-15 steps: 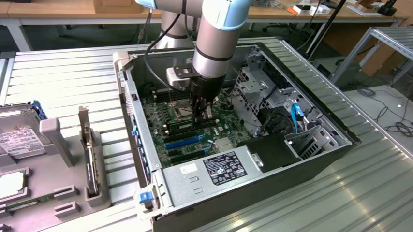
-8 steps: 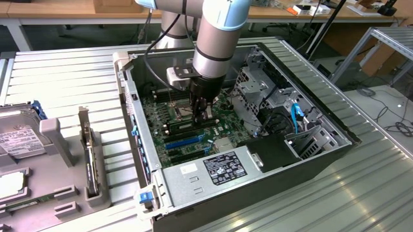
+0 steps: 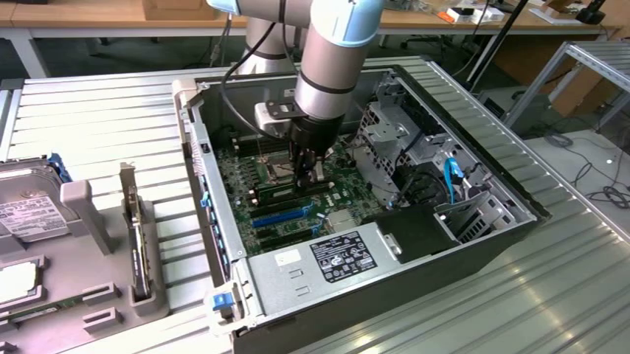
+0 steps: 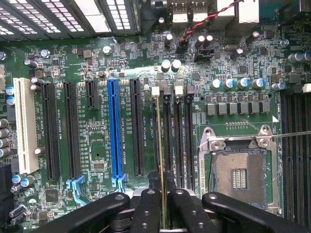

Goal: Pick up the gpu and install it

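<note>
Ribbed metal table (image 3: 88,125) carrying an open computer case (image 3: 325,317); the arm reaches down into it. The gripper (image 4: 164,193) is clamped on a memory stick (image 4: 159,145) (seen edge-on). The stick runs straight out from between the fingers, along the black memory slots (image 4: 179,136), between the blue slot (image 4: 114,131) and the processor socket (image 4: 238,174).

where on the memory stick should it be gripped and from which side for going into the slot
Grip the memory stick along its upper long edge, squeezing the two flat faces, coming straight down from above the motherboard. It stands on edge, thin, in line with the black slots; the gripper pinches it so.
</note>
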Tool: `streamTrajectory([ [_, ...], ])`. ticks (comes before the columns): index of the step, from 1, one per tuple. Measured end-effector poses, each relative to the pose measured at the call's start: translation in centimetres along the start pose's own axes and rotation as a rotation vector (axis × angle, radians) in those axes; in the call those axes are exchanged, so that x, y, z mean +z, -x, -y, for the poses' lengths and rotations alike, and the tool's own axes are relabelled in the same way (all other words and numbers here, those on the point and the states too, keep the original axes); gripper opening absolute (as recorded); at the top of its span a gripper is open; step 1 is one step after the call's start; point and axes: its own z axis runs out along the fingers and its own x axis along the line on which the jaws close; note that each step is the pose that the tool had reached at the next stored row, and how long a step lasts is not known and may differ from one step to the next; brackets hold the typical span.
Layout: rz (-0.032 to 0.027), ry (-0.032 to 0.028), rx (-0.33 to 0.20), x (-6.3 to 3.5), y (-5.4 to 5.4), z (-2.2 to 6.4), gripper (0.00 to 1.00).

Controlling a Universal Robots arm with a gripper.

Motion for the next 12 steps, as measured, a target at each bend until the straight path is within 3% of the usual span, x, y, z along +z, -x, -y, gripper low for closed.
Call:
streamTrajectory([
  [4, 0.0029, 0.0074, 0.0, -0.44, 0.0, 0.2, 0.14],
  [7, 0.008, 0.0249, 0.0, -1.68, 0.0, 0.44, 0.14],
  [8, 0.0077, 0.0318, 0.0, -1.82, 0.0, 0.43, 0.14],
  [9, 0.0073, 0.0501, 0.0, -1.82, 0.0, 0.44, 0.14],
  [11, 0.0053, 0.0775, 0.001, -1.86, 0.0, 0.56, 0.14],
  [12, 0.0055, 0.0791, 0.001, -1.85, 0.0, 0.77, 0.14],
])
